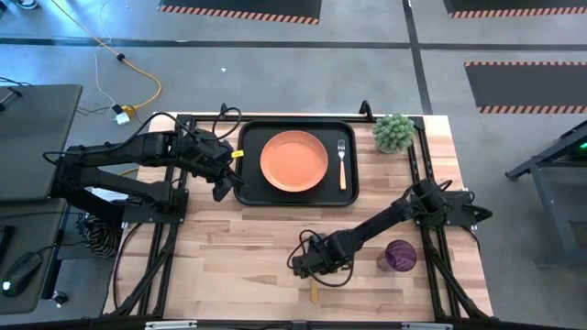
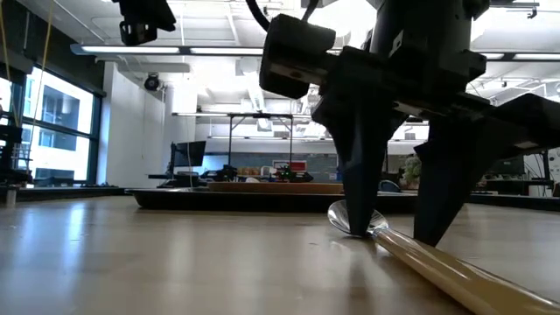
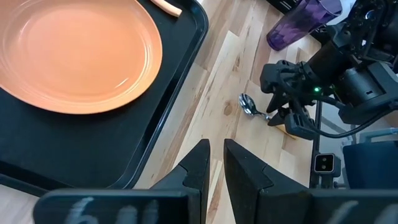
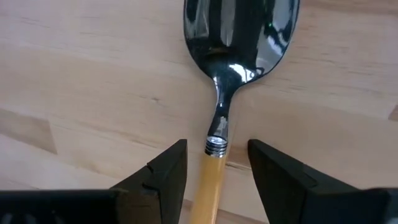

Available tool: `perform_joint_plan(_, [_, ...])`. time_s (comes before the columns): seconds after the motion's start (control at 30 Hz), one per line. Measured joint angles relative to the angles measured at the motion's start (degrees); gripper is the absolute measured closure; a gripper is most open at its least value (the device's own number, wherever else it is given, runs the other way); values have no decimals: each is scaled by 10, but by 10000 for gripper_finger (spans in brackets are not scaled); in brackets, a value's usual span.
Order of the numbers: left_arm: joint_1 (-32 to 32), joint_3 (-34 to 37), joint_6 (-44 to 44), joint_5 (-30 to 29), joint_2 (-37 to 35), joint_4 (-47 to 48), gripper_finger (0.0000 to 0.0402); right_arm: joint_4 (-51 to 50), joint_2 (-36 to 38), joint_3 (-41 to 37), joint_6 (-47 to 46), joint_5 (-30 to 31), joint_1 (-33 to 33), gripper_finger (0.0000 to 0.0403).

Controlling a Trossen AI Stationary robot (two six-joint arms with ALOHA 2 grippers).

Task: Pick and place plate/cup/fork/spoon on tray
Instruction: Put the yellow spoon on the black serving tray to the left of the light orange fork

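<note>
Straddling the spoon (image 4: pixel 219 143) on the bare table, the right gripper (image 4: pixel 217 171) is seen open, fingers either side of the handle top, nothing clamped yet. Spoon is judged light, stiff, slippery at the metal neck; the tan handle is the better hold. Plate (image 1: pixel 293 161) and fork (image 1: pixel 342 161) already lie on the tray (image 1: pixel 248 188). Left gripper (image 3: pixel 214 165) waits nearly closed, empty.
</note>
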State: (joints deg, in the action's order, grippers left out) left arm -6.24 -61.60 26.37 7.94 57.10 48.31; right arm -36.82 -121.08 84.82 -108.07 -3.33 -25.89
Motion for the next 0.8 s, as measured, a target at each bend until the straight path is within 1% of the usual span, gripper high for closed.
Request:
perform_joint_plan(0.1, [0, 0, 0, 0, 0, 0, 364, 12, 0, -1, -2, 4, 2, 236])
perform_joint_plan(0.23, [0, 0, -1, 0, 0, 0, 364, -1, -1, -1, -12, -23, 12, 236])
perform_joint_plan(0.47, [0, 0, -22, 0, 0, 0, 364, -10, -1, -1, -23, -34, 25, 238])
perform_joint_plan(0.57, [0, 0, -26, 0, 0, 0, 364, -18, -1, -1, -27, -39, 30, 253])
perform_joint_plan(0.8, [0, 0, -37, 0, 0, 0, 364, -24, -1, -2, -40, -42, 33, 310])
